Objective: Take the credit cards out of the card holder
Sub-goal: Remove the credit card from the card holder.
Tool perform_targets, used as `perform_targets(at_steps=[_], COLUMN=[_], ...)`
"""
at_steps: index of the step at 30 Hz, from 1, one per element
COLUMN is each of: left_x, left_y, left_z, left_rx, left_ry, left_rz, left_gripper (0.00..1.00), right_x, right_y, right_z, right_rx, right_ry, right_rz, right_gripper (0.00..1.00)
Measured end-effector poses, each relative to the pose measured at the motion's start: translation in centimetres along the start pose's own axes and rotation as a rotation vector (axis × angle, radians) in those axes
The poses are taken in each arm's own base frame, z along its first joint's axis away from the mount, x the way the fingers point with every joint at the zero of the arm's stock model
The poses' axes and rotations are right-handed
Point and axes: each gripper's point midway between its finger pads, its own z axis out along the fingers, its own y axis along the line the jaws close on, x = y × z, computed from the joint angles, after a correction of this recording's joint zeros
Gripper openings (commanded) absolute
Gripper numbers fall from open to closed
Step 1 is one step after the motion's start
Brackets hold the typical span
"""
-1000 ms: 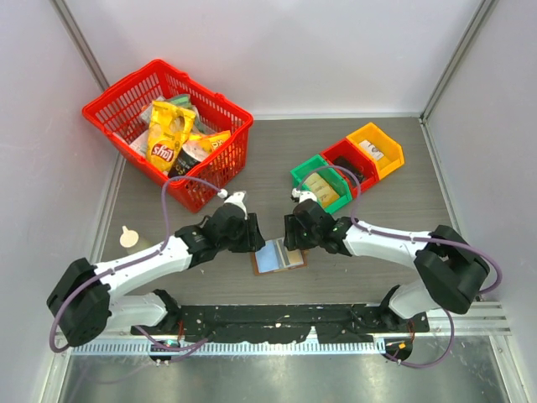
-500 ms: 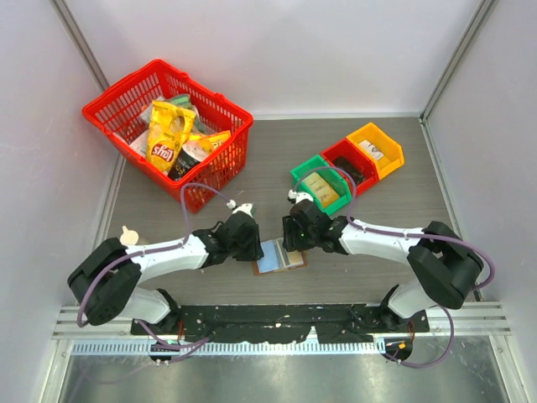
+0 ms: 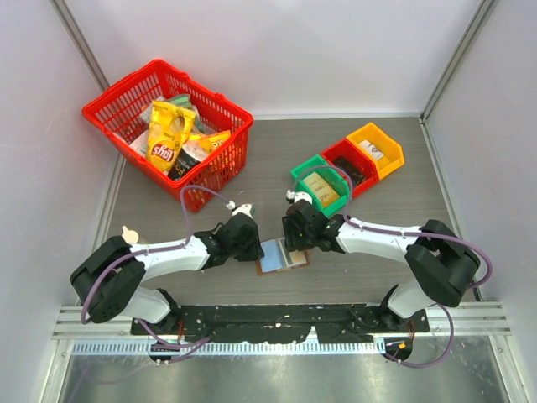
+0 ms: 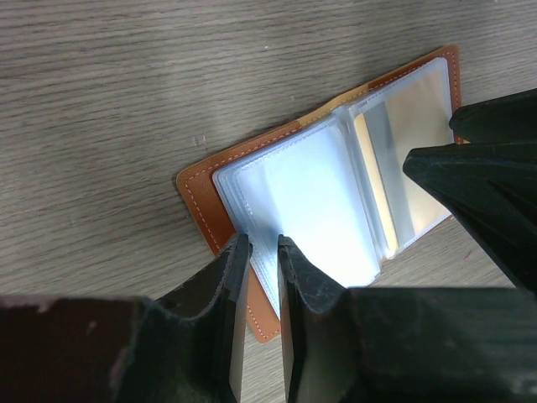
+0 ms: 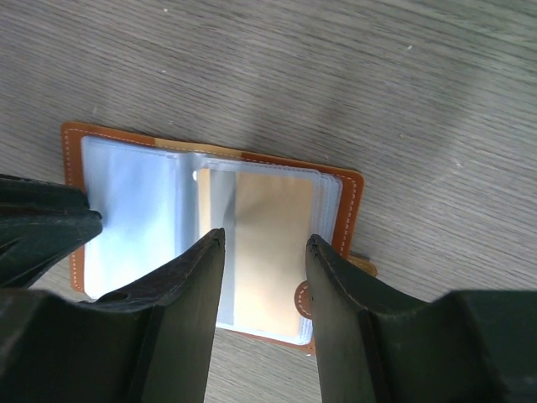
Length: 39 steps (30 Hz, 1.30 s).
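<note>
Because the left pincer [image 4: 262, 245] has its jaws drawn in to a narrow slit right at the near corner of the card holder [image 4: 294, 180], the first risk sits there. The tips straddle the edge of the clear sleeve on that panel. Whether they truly pinch it or only bracket it cannot be told. If they catch only the thin plastic, I judge the leaf may peel up or slip free, and the holder would then slide across the wooden table [image 4: 126, 84] once the other side pulls.

The holder lies open and flat just ahead of these tips, pale faces up. Its long axis runs from one pincer across to the other, with the spine crosswise between them.

The right pincer [image 5: 264, 239] stands about half open, holding nothing, its jaws spread either side of the tan credit card [image 5: 273, 210] sleeved in the panel directly under and ahead of it. The card's long axis lies parallel to the spine and roughly along the fingers. The small brown tab [image 5: 304, 298] peeks out beside the right-hand finger.

The hazard here, as I judge it, is closing on card and sleeve together. That would drag the whole holder instead of freeing the card. Which edge of the sleeve is open cannot be made out.
</note>
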Motion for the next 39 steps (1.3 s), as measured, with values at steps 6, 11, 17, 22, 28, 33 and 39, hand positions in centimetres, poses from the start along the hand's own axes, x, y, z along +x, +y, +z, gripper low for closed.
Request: perform_targets(at_steps=[6, 11, 17, 22, 28, 33, 39], left_x=[0.0, 0.0, 0.02, 0.01, 0.02, 0.02, 0.03], left_y=[0.01, 0.04, 0.06, 0.06, 0.07, 0.07, 0.09], left_z=[0.01, 0.0, 0.0, -0.01, -0.03, -0.02, -0.02], left_rx=[-0.001, -0.003, -0.003, -0.002, -0.001, 0.0, 0.0], left_ry=[-0.001, -0.002, -0.002, -0.004, -0.005, -0.005, -0.006], left_rz=[-0.005, -0.005, -0.006, -0.006, -0.006, -0.006, -0.006], left_gripper=[0.23, 0.23, 0.23, 0.22, 0.22, 0.22, 0.22], right_x=[0.18, 0.34, 0.46, 0.51, 0.47, 0.53, 0.45], right_y=[-0.85, -0.92, -0.39, -0.12, -0.1, -0.12, -0.08], right_z=[-0.13, -0.17, -0.17, -0.07, -0.06, -0.03, 0.09], right_rx=[0.045, 0.048, 0.019, 0.006, 0.005, 0.006, 0.011], right_ry=[0.006, 0.013, 0.022, 0.026, 0.024, 0.026, 0.025], right_rz=[-0.006, -0.007, -0.006, -0.005, -0.004, -0.005, 0.002], right_gripper=[0.49, 0.48, 0.47, 0.47, 0.48, 0.5, 0.52])
